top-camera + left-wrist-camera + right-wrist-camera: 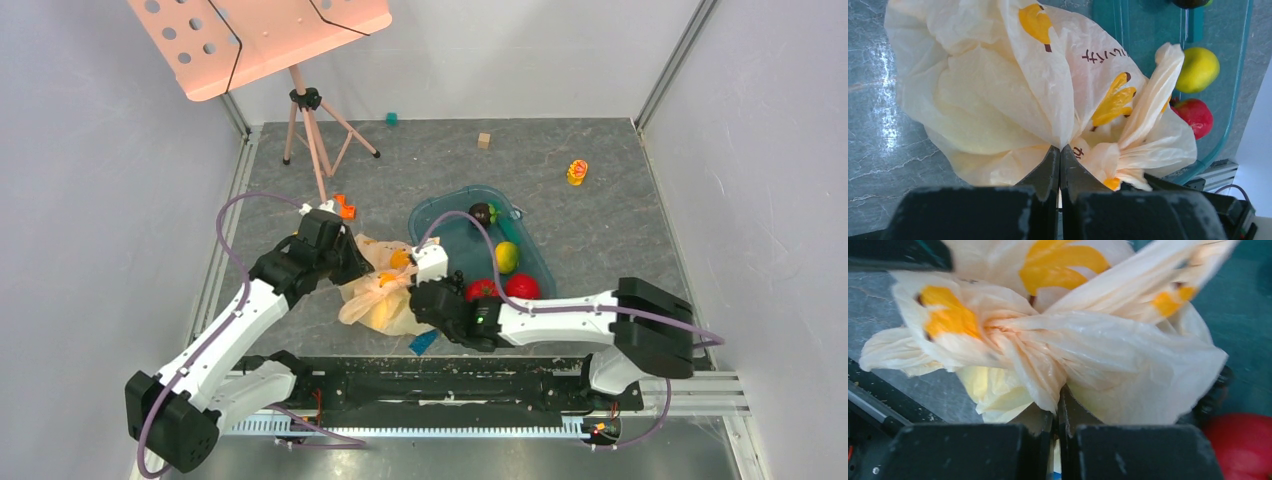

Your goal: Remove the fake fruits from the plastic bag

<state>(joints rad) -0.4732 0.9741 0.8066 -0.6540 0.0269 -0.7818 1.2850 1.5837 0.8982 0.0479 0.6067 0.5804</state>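
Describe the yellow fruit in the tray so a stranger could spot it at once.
Find the teal tray right of the plastic bag on the grey table. The yellow fruit lies mid-tray, between a dark fruit at the far end and two red fruits at the near end; it alone there is yellow.

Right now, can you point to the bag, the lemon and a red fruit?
plastic bag (998,90), left wrist view, crinkled side.
lemon (1198,69), left wrist view, middle.
red fruit (1195,116), left wrist view, middle.

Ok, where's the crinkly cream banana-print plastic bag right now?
The bag is left of centre in the top view, beside the teal plastic tray's left rim, with both arms' jaws shut on it.
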